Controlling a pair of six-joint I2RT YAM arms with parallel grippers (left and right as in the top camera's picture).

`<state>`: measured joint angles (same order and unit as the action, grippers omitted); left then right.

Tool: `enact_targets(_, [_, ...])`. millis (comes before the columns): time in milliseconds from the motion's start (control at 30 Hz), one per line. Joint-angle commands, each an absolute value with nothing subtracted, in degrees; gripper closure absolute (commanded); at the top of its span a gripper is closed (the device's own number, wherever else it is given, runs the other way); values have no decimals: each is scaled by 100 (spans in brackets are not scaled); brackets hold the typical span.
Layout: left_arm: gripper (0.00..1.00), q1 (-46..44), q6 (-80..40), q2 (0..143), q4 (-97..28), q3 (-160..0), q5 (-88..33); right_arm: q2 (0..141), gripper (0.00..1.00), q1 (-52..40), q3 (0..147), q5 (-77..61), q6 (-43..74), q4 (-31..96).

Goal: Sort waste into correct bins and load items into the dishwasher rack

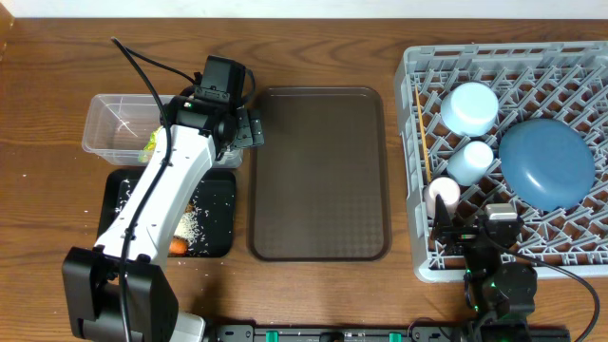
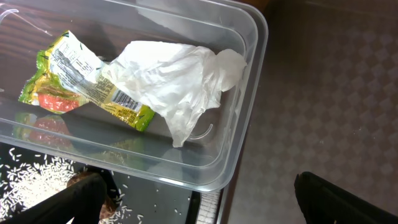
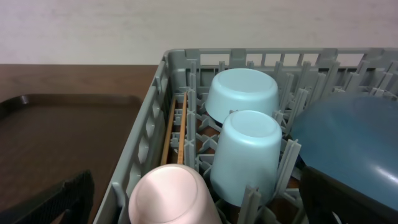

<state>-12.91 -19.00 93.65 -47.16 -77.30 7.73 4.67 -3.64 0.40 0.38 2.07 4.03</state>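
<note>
Open room over brown tray (image 1: 318,171) — rack (image 1: 560,66) crowded

The dark wooden tabletop (image 1: 313,47) carries four things. At the left sits a clear plastic tub (image 1: 92,133) with a shallow black tray (image 1: 220,204) just beside it (on the near side). A brown serving tray (image 1: 318,171) lies mid-table, and a grey dishwasher rack (image 1: 410,142) is at the right.

Soft, even light from above fills all three views; shadows under things are faint. The clear tub (image 2: 256,56) shows small white glints along its rim. The left gripper (image 2: 199,205) and right gripper (image 3: 193,208) appear dark and blurred at the bottom edges.
</note>
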Motion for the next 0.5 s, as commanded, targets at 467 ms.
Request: enact_targets(467, [2, -1293, -1826, 9421, -4733, -7708, 840, 478, 1, -281, 32, -27, 102, 432])
